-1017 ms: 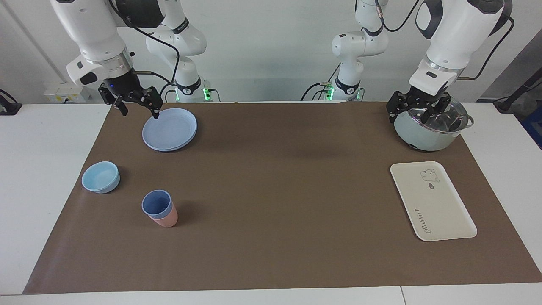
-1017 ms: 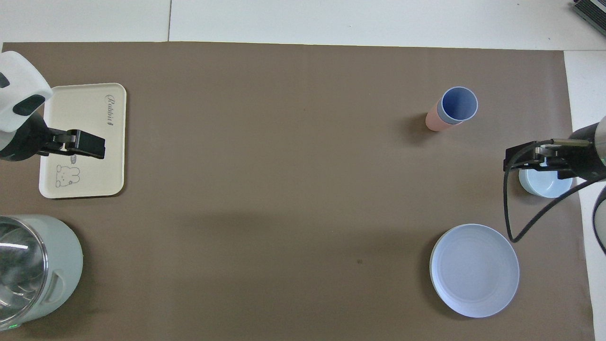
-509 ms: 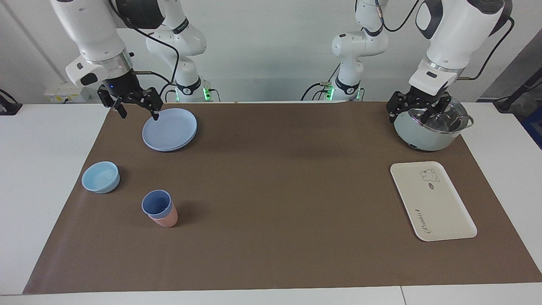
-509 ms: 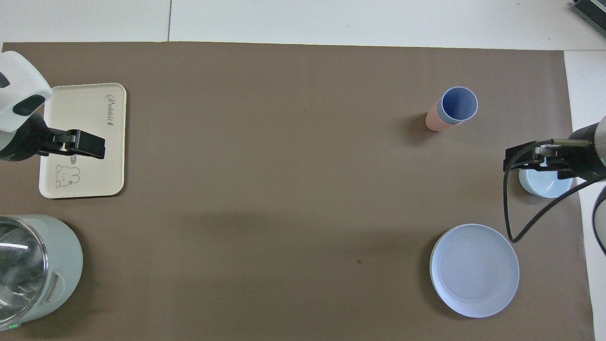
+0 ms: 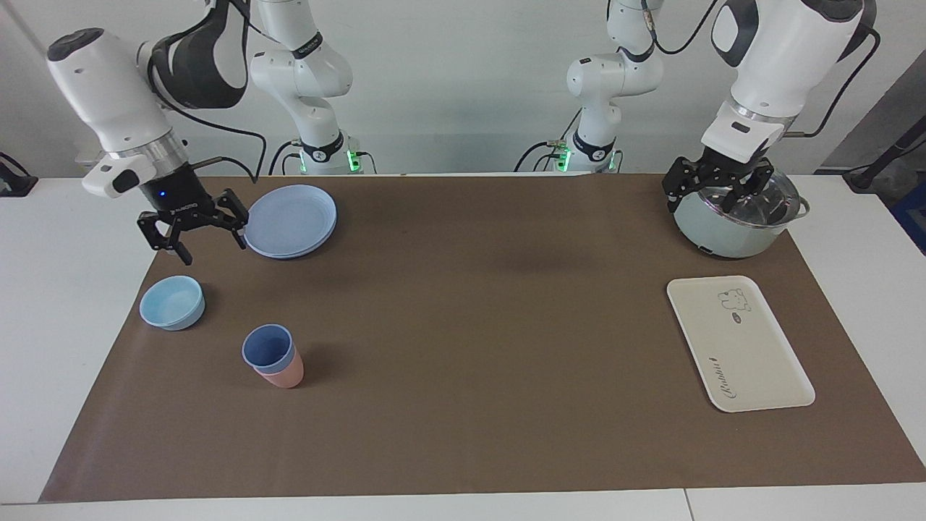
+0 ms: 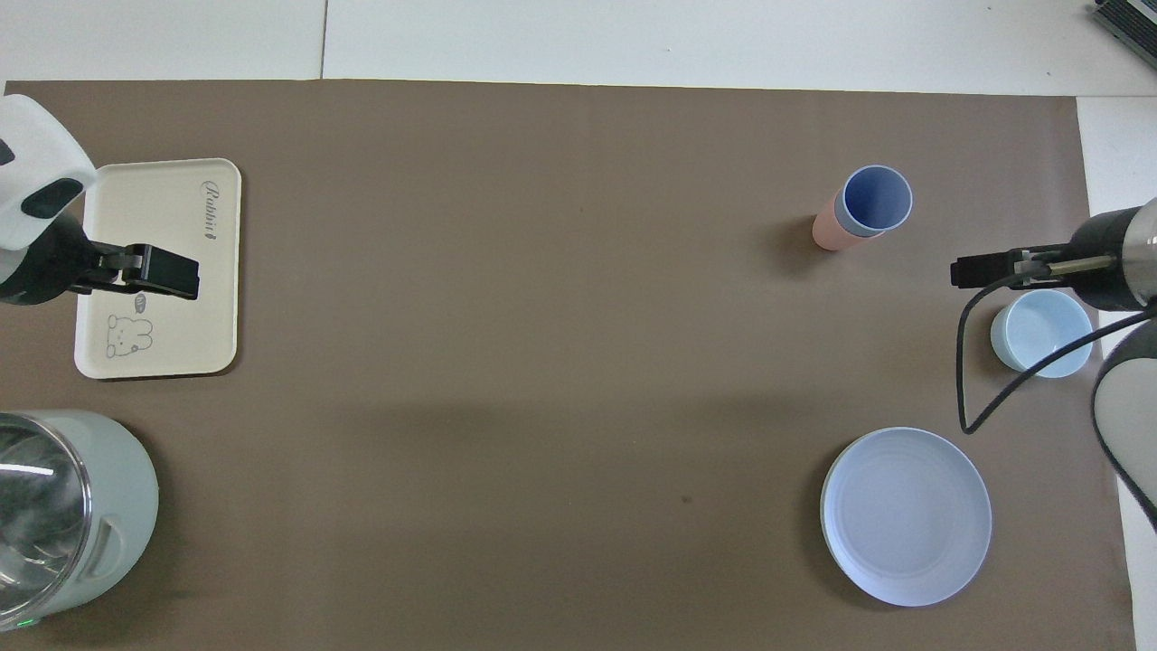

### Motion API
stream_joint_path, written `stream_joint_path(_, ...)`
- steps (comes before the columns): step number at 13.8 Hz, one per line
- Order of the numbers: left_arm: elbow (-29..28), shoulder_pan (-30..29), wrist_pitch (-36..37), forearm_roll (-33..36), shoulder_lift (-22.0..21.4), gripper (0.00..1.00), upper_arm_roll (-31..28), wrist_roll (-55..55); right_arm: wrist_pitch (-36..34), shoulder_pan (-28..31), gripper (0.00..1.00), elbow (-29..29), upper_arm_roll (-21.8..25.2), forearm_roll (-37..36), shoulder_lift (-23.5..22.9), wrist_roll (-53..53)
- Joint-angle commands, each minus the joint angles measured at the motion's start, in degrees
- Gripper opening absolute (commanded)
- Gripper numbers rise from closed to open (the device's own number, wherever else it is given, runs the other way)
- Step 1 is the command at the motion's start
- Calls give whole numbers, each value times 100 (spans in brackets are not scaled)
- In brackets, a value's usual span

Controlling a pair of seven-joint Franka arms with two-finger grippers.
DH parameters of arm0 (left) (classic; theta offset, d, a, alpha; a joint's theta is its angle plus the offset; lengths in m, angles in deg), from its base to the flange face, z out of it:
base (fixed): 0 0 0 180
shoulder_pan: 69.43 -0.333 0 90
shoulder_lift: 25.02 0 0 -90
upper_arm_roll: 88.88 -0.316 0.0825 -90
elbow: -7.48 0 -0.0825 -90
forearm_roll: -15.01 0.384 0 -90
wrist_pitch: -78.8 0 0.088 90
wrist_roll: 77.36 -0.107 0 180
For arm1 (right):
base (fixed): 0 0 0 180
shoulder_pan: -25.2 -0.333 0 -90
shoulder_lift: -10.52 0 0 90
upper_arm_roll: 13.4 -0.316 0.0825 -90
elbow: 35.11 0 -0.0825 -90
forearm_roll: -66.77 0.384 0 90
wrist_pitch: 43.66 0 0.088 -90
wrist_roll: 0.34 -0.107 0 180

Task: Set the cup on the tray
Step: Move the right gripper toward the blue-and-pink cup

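Observation:
The periwinkle-blue cup (image 5: 268,347) (image 6: 875,201) stands upright, nested inside a salmon-pink tumbler (image 5: 283,376) (image 6: 827,231), toward the right arm's end of the table. The cream tray (image 5: 738,347) (image 6: 172,208) lies flat at the left arm's end with nothing on it. My right gripper (image 5: 210,246) (image 6: 972,271) hangs open and holds nothing, high over the mat by the light-blue bowl, well apart from the cup. My left gripper (image 5: 712,195) (image 6: 172,276) hangs open and holds nothing, raised by the pot, and from above it covers part of the tray.
A round blue plate (image 5: 291,221) (image 6: 906,515) lies near the right arm's base. A light-blue bowl (image 5: 171,302) (image 6: 1039,330) sits by the mat's edge beside the cup. A pale green pot with a glass lid (image 5: 731,217) (image 6: 63,515) stands near the left arm's base.
My right gripper has come down a little near the bowl, and stays open. The left arm has barely moved. The cup and tray have not moved.

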Motion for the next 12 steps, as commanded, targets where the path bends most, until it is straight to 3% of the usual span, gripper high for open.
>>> stream_joint_path(1,-285,12,-182,-20,-221,100,-25,-77,428,338,100,-103,-42,1122,-436,1808)
stream_joint_path(7,-328,11,-226,-20,-230,100,-25,-68,930,567,100,-15,-51,4310,-1737,6109)
stream_joint_path(10,-329,3,-243,-20,-230,100,-25,-77,651,550,100,37,-112,6060,-2405,7812)
stream_joint_path(12,-329,3,-243,-20,-230,100,-25,-68,562,523,100,29,-112,6338,-2538,8213)
